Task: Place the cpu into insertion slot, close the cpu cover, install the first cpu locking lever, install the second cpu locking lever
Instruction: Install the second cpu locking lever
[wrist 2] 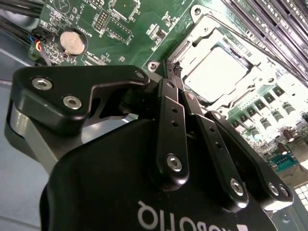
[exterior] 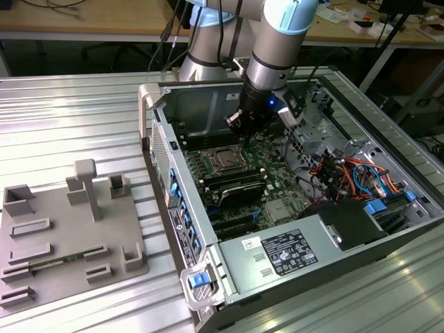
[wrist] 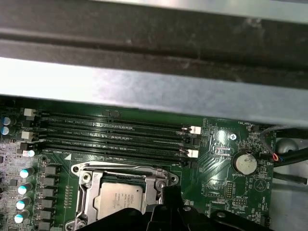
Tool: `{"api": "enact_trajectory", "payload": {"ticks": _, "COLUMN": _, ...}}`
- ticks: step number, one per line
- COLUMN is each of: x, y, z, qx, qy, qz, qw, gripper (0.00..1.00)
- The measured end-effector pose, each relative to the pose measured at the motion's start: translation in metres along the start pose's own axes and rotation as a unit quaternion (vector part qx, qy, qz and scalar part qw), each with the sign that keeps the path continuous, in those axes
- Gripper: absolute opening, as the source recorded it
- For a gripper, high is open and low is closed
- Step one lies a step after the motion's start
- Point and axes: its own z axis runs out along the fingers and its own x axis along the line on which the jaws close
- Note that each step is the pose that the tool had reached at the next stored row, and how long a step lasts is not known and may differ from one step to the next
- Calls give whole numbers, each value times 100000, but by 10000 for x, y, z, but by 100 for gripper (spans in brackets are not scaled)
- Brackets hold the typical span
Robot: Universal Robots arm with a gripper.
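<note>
- Finds the cpu (wrist 2: 219, 72) seated flat in the insertion slot (exterior: 215, 164), metal top facing up out of the open computer case (exterior: 201, 107).
- Notes a square outline with no long axis, edges parallel to the memory slots (wrist: 115, 132) flanking it on the green circuit board (wrist: 226, 190).
- Records the cpu cover (wrist: 122, 173) lying flat over the cpu, window framing the metal top.
- Places the gripper (wrist 2: 171, 65) just above the board, at the insertion slot's corner nearest the coin battery (wrist 2: 72, 42).
- Finds the fingers (wrist 2: 168, 115) drawn together, tips meeting; cannot tell whether anything thin is pinched.
- Sees the case on a ribbed metal worktop (exterior: 69, 118), with a grey fixture plate (exterior: 62, 208) beside it, toward the exterior view's left.
</note>
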Motion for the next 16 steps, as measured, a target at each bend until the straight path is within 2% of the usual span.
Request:
{"api": "enact_trajectory", "payload": {"ticks": 5, "x": -4, "y": -15, "z": -40, "qx": 50, "qy": 4, "qz": -1, "qw": 100000, "gripper": 11}}
{"api": "enact_trajectory", "payload": {"ticks": 11, "x": -5, "y": -41, "z": -142, "qx": 56, "qy": 7, "qz": -5, "qw": 100000, "gripper": 11}}
{"api": "enact_trajectory", "payload": {"ticks": 16, "x": 1, "y": -103, "z": -173, "qx": 75, "qy": 6, "qz": -6, "qw": 100000, "gripper": 11}}
